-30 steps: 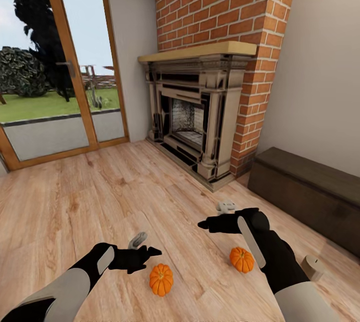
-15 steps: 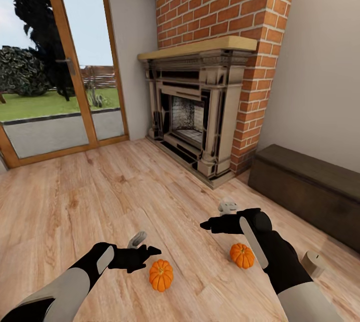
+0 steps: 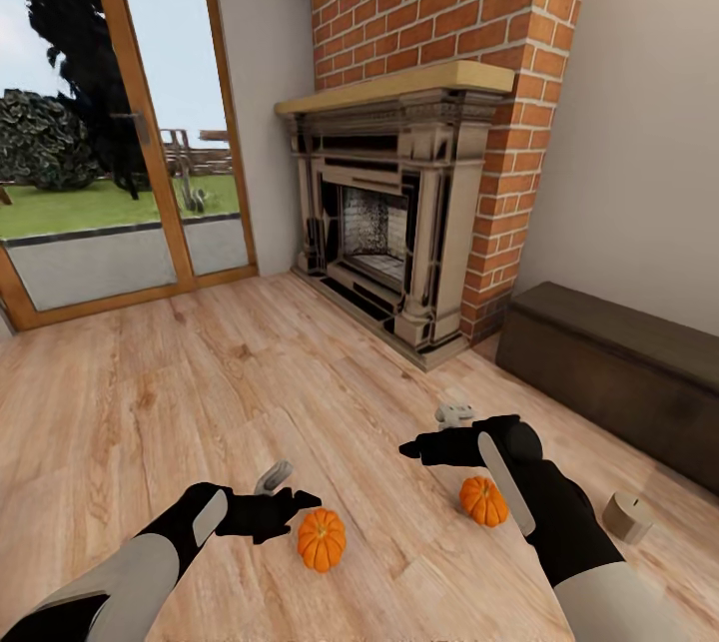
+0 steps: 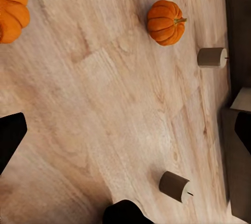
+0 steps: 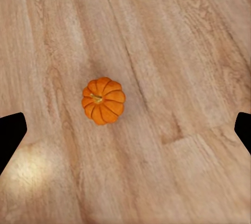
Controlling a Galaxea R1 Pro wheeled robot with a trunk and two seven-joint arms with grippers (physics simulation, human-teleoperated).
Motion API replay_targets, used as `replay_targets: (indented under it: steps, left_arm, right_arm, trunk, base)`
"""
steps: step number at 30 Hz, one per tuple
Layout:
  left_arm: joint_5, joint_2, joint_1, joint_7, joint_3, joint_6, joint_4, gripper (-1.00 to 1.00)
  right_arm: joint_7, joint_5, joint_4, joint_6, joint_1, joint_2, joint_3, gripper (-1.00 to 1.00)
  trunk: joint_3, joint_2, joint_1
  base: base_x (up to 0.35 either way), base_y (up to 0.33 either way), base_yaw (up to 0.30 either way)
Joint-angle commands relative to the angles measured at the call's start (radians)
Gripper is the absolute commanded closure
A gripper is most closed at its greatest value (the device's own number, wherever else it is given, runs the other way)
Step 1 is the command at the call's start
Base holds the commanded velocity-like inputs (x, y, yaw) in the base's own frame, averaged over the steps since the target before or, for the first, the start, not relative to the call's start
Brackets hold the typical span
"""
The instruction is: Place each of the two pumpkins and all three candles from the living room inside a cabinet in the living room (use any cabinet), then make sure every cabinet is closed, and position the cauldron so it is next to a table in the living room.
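We are holding our left gripper (image 3: 290, 500) with its fingers spread, empty, just beside one pumpkin (image 3: 322, 539) lying on the wood floor (image 3: 200, 392). Our right gripper (image 3: 424, 446) is hovering above the other pumpkin (image 3: 483, 501), its fingers likewise parted. A candle (image 3: 628, 515) is standing near the closed cabinet (image 3: 609, 382).

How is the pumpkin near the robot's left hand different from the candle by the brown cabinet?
The pumpkin is bright orange and the candle is beige-tan. The pumpkin is round and ribbed with a short stem, while the candle is a smooth, flat-topped cylinder. The pumpkin sits just beside the left gripper, while the candle stands further off, close to the dark cabinet. Both rest on the wooden floor, and neither is held.
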Motion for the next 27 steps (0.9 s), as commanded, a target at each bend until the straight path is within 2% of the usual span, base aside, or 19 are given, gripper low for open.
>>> replay_targets:
  steps: [1, 16, 27]
  left_arm:
    - [0.006, 0.000, 0.000, 0.001, 0.002, 0.007, 0.000, -1.00]
    - [0.006, 0.000, 0.000, 0.005, 0.002, 0.007, 0.000, -1.00]
    - [0.006, 0.000, 0.000, 0.005, 0.002, 0.006, 0.000, -1.00]
  right_arm:
    - [0.003, 0.003, -0.001, 0.003, -0.001, -0.001, 0.001, -1.00]
    - [0.003, 0.003, -0.001, 0.003, -0.001, -0.001, 0.002, -1.00]
    - [0.003, 0.004, -0.001, 0.003, -0.001, -0.001, 0.002, -1.00]
  trunk:
    - [-0.004, -0.008, 0.004]
    - [-0.051, -0.113, 0.061]
    - [-0.094, -0.115, 0.066]
  base:
    - [0.000, 0.000, 0.000]
    - [0.000, 0.000, 0.000]
    - [0.000, 0.000, 0.000]
